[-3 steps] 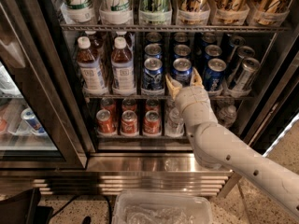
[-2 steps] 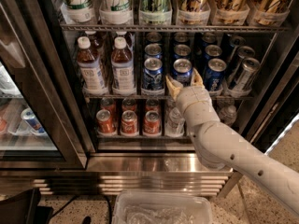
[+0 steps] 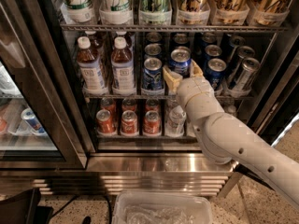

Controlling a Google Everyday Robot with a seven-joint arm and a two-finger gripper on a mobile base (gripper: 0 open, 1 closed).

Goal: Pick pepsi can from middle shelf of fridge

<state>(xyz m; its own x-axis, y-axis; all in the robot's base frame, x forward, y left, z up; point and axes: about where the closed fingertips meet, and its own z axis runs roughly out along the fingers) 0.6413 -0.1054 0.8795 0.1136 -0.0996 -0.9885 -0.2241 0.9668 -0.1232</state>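
The fridge (image 3: 154,164) stands open in the camera view, and its middle shelf (image 3: 117,93) holds several blue pepsi cans in lanes. My gripper (image 3: 183,76) reaches into the centre lane. Its cream fingers (image 3: 171,80) sit on either side of the front pepsi can (image 3: 180,61) and are shut on it. That can stands slightly higher than the front cans beside it (image 3: 152,73) (image 3: 216,72). My white arm (image 3: 233,143) comes in from the lower right and hides the lower part of the can and the shelf behind it.
Two brown bottles (image 3: 89,66) stand at the left of the middle shelf and slim silver-black cans (image 3: 243,73) at the right. Tall large cans (image 3: 154,3) fill the rack above. Red cans (image 3: 129,122) and a water bottle (image 3: 176,120) sit below. A clear plastic bin (image 3: 163,209) lies on the floor. The glass door (image 3: 28,101) is shut at left.
My gripper has closed in around the front centre pepsi can, and the can now sits a little higher than its neighbours. The arm has barely shifted.
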